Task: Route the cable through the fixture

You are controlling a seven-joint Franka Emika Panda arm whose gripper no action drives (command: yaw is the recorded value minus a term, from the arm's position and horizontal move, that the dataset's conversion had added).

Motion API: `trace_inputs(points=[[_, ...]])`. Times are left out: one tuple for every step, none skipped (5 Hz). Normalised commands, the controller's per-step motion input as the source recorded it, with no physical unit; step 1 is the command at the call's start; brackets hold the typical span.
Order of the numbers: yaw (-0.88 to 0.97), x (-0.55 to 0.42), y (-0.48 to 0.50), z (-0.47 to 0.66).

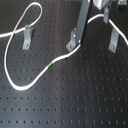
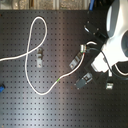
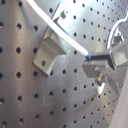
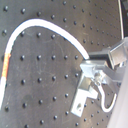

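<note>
The white cable (image 1: 31,80) lies on the black perforated desk (image 1: 75,105) — in the first exterior view it loops at upper left round a small metal bracket (image 1: 27,34), sweeps down the left side, then climbs past its green band (image 1: 50,65) toward a middle bracket (image 1: 75,39) at upper centre. A third bracket (image 1: 114,42) stands at upper right. In the first wrist view the gripper (image 3: 90,59) has its jaws closed on the cable partway along — beside a bracket (image 3: 49,50).
</note>
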Motion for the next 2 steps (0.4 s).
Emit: trace_inputs(points=[[-0.05,-0.080,0.191,0.60],[-0.02,-0.040,0.181,0.23]])
